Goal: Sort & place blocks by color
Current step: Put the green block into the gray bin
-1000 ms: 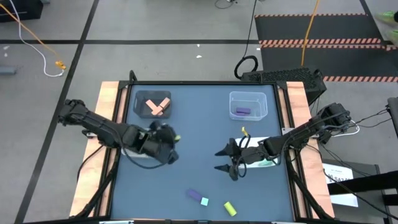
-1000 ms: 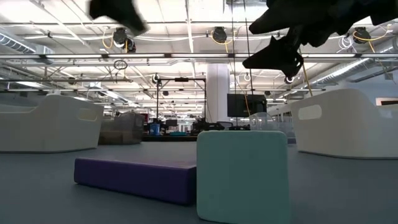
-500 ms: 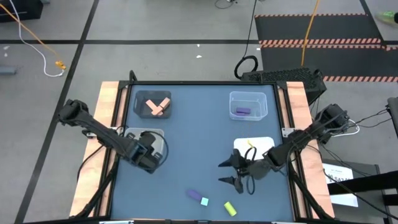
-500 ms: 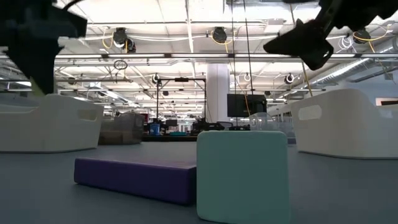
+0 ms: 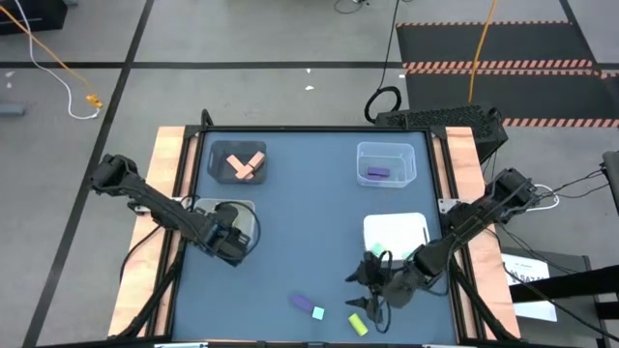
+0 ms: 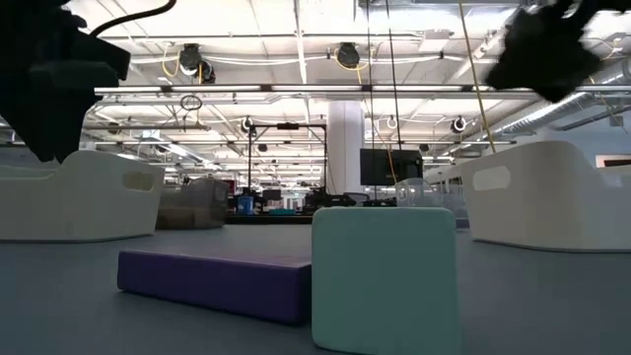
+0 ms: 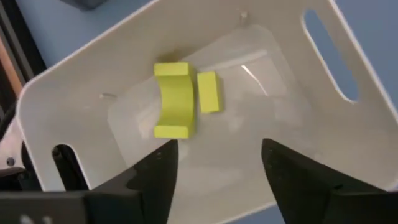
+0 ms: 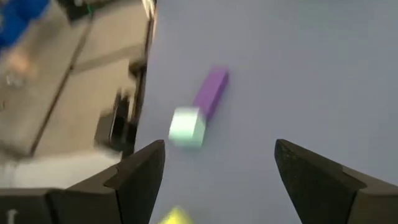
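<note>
At least ten blocks [image 5: 301,302] — four bins [image 5: 386,163].

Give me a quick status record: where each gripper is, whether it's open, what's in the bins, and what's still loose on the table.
left gripper: open, empty, over the white bin at the table's left edge
white bin contents: two yellow-green blocks
right gripper: open, empty, above the loose blocks near the front edge
loose on table: purple bar, teal cube, yellow-green block
dark grey bin: salmon blocks
clear bin: one purple block

A dark grey bin [image 5: 238,150], a clear bin [image 5: 386,151] and seemingly two white bins [image 5: 396,227] sit on the table [image 5: 309,222].
</note>
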Controlling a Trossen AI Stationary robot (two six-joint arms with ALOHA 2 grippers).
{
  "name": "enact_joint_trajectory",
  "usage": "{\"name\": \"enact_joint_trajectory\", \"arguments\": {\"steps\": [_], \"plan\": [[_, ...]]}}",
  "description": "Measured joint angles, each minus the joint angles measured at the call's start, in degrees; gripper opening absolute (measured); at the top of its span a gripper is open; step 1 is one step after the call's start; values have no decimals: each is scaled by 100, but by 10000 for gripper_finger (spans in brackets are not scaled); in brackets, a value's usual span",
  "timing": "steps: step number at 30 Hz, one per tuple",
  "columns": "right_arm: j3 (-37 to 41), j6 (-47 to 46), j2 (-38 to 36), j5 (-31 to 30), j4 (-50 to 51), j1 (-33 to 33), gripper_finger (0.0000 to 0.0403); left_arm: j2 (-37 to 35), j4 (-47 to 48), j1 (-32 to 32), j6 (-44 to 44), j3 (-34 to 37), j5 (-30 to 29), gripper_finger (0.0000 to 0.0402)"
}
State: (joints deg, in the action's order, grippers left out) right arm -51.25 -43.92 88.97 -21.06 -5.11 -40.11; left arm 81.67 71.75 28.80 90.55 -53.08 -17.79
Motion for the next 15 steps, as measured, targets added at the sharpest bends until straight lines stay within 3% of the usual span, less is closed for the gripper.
{"name": "enact_joint_trajectory", "arguments": {"steps": [5,11,15], "plan": [[-376,-610,0,753,1032,-290,293,1,-141,99,-1,-83,55,261],[-386,-654,293,756,820,-577,293,2,-427,204,23,-105,3,266],[-386,-1360,845,778,42,-591,293,2,-744,259,25,-105,-23,260]]}}
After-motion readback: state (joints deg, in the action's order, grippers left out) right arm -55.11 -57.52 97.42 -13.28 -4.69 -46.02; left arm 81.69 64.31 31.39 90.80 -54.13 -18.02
